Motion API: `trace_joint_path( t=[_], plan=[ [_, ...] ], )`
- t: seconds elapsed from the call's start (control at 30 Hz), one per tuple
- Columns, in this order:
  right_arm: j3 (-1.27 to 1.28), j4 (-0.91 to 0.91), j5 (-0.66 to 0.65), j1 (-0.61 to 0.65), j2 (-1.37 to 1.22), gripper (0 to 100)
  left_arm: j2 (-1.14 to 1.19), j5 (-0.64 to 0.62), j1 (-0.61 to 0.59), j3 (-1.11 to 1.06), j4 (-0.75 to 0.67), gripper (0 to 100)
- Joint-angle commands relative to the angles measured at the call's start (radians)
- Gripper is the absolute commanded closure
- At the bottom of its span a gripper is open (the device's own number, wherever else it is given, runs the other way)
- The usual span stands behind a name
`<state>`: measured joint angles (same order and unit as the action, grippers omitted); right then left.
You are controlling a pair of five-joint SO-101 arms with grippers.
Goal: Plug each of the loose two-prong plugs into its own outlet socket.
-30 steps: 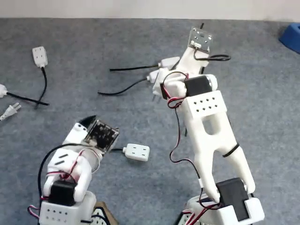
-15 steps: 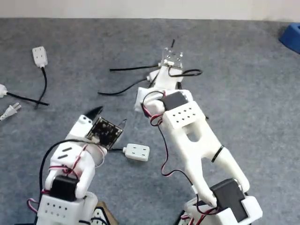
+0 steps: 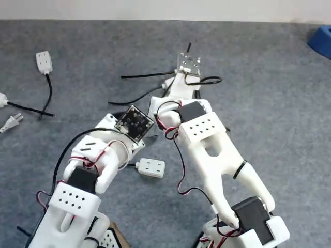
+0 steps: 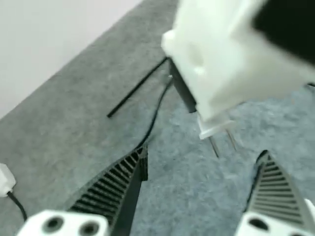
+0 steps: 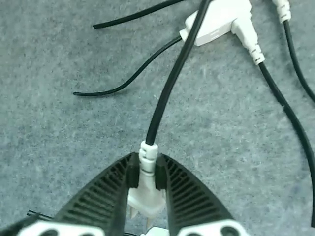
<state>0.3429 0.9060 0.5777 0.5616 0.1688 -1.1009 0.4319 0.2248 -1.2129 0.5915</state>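
My right gripper (image 5: 146, 169) is shut on a white two-prong plug (image 5: 145, 197). The plug's black cord (image 5: 170, 86) runs away over the carpet past a white outlet block (image 5: 216, 19), where another plug (image 5: 247, 33) sits. In the left wrist view the same plug (image 4: 216, 129) hangs under the right arm's white body, its two prongs bare, between the spread fingers (image 4: 115, 191) of my open left gripper (image 4: 202, 156). A loose white outlet socket (image 3: 151, 167) lies on the carpet between the two arms. My left arm's wrist (image 3: 133, 123) is close beside the right arm (image 3: 207, 129).
At the far left lie another white outlet socket (image 3: 44, 61) on a black cord and a loose two-prong plug (image 3: 11, 123). Black cords (image 3: 139, 96) trail left of the right arm. A blue object (image 3: 321, 40) sits at the back right corner. Grey carpet covers the table.
My left arm has swung up and toward the middle, bringing its open gripper next to the held plug. The right arm first shifted left with the plug, then kept still.
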Motion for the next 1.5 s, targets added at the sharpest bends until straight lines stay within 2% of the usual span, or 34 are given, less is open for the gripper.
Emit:
trace_joint_path(
  t=[0.0,0.23,0.53,0.77,1.1,1.2,1.33,1.47],
  plan=[
    [-0.015,0.024,0.011,0.030,0.019,99.2,0.012,-0.006,0.008,0.044,-0.075,67],
    [-0.171,0.236,0.011,0.045,0.019,99.2,0.051,-0.003,-0.022,0.047,-0.097,70],
    [-0.314,0.417,0.002,0.071,0.019,99.2,0.309,-0.005,-0.076,0.065,-0.265,70],
    [-0.381,0.538,-0.080,0.073,0.019,99.2,0.378,-0.005,-0.093,0.110,-0.270,70],
    [-0.378,0.561,-0.121,0.047,0.012,99.2,0.378,-0.005,-0.114,0.111,-0.270,70],
    [-0.348,0.484,-0.124,-0.007,0.007,99.2,0.378,-0.008,-0.111,0.140,-0.245,70],
    [-0.268,0.349,-0.126,-0.087,0.008,99.2,0.377,-0.008,-0.077,0.165,-0.115,70],
    [-0.232,0.298,-0.071,-0.107,0.010,99.2,0.377,-0.040,-0.070,0.180,-0.110,70]
  ],
)
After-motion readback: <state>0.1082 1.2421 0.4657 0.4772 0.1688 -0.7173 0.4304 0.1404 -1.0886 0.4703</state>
